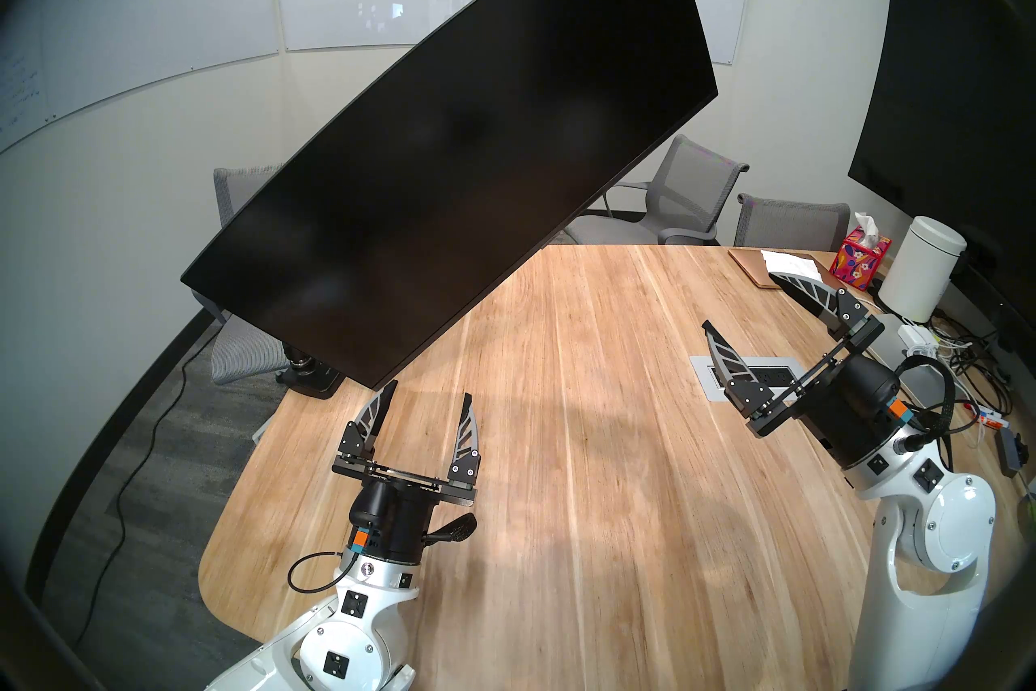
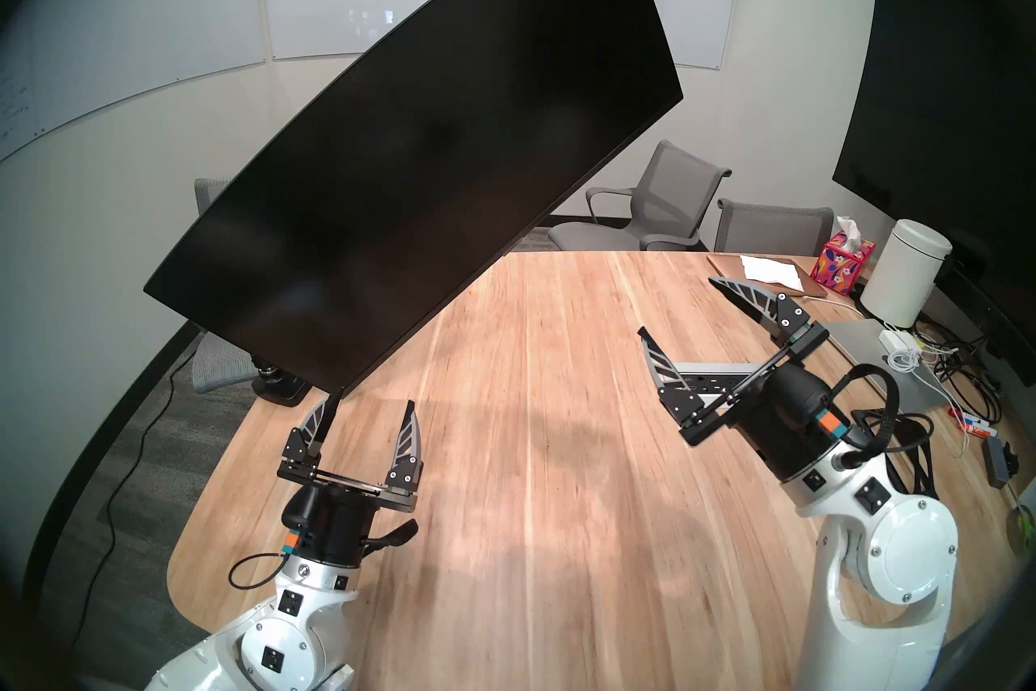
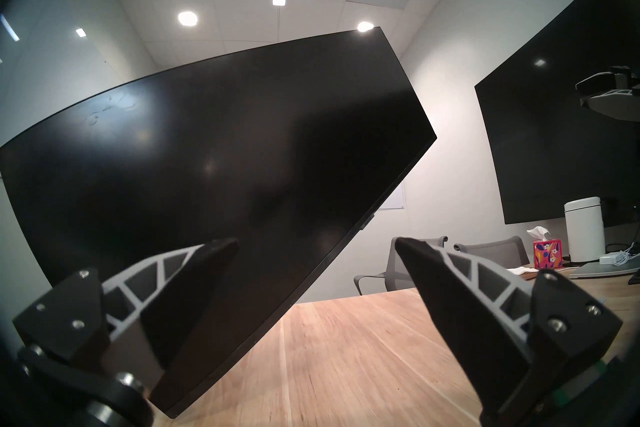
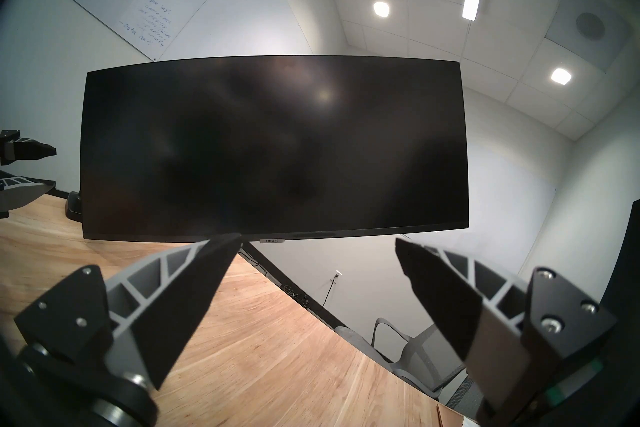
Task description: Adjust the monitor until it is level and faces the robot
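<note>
Monitor [image 1: 448,151]: above your table's [image 1: 616,448] far-left side, long axis tilted steeply, its right end high, dark face toward you | left gripper [image 1: 427,406]: fingers apart, just under its low corner | right gripper [image 1: 745,305]: fingers apart, well clear.

Office meeting room — wooden conference table [image 1: 616,448], grey mesh chairs [image 1: 684,191], wall whiteboards [image 1: 168,0], wall-mounted screen [image 1: 953,84]
</note>
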`<state>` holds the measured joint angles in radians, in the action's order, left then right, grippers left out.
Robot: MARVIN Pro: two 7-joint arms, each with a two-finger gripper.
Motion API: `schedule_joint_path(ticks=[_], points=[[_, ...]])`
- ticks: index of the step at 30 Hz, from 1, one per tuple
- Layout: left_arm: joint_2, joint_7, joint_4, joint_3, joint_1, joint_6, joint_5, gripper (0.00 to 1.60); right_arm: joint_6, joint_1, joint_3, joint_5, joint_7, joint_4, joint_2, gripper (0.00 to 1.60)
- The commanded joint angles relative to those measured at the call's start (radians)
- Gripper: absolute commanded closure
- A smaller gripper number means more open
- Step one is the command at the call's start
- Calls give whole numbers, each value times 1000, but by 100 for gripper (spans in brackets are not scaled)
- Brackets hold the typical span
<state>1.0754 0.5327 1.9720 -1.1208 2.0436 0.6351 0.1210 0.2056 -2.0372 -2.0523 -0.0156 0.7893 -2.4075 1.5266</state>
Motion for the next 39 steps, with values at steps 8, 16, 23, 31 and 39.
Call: schedule_joint_path(ticks=[8, 16, 23, 31, 39], points=[[-16, 50, 121, -42, 58, -18, 111, 0, 1, 2, -1, -3, 2, -14, -2, 0], [-20, 60, 122, -39, 57, -21, 118, 0, 1, 2, -1, -3, 2, -14, -2, 0], [-22, 65, 122, -36, 56, -21, 120, 0, 1, 2, -1, -3, 2, -14, -2, 0], [-37, 7, 57, -13, -18, -35, 39, 0, 1, 2, -1, -3, 2, -14, -2, 0], [16, -63, -76, 30, -148, -69, -106, 0, 1, 2, 0, -3, 2, -14, -2, 0]])
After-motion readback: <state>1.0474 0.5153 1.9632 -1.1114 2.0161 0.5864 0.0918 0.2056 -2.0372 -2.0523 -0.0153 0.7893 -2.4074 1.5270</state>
